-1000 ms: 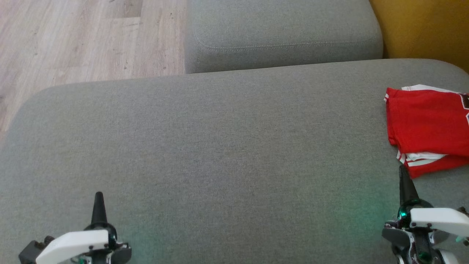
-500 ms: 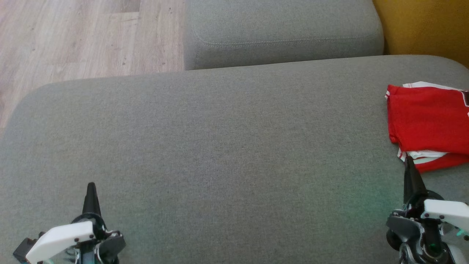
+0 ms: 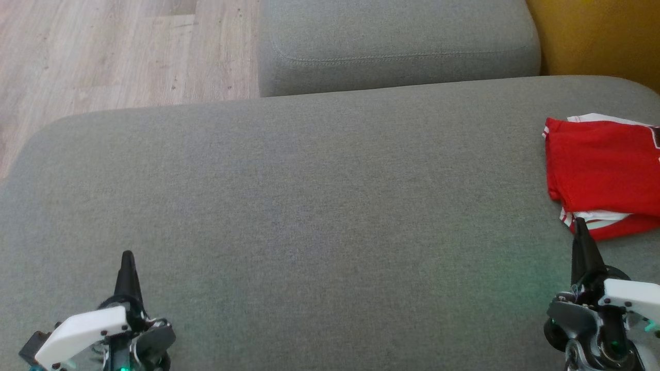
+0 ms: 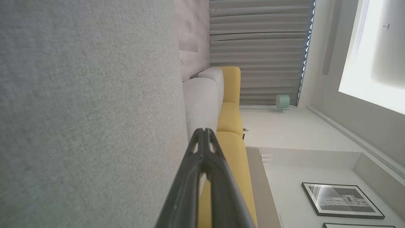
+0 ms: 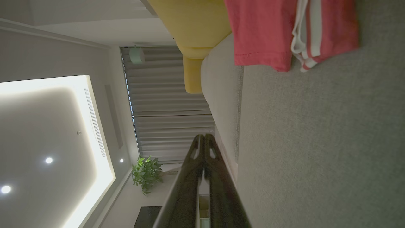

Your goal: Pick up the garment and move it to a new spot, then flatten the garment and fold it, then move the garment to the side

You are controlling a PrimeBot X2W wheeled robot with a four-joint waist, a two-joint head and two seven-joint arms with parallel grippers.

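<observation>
The wide grey sofa cushion [image 3: 330,206] spreads out before me, and the red shirt [image 3: 598,165] lies folded at its far right edge, partly cut off in my head view. It sits just ahead of my right hand [image 3: 580,222], near but apart judging by the wrist view, while my left hand [image 3: 127,256] is well away. Its long side seems to run across the cushion. It is a flat red stack with white striped trim peeking out at the near edge. Both hands have their fingers pressed together, holding nothing.

The garment [image 3: 600,170] runs past the right edge.
</observation>
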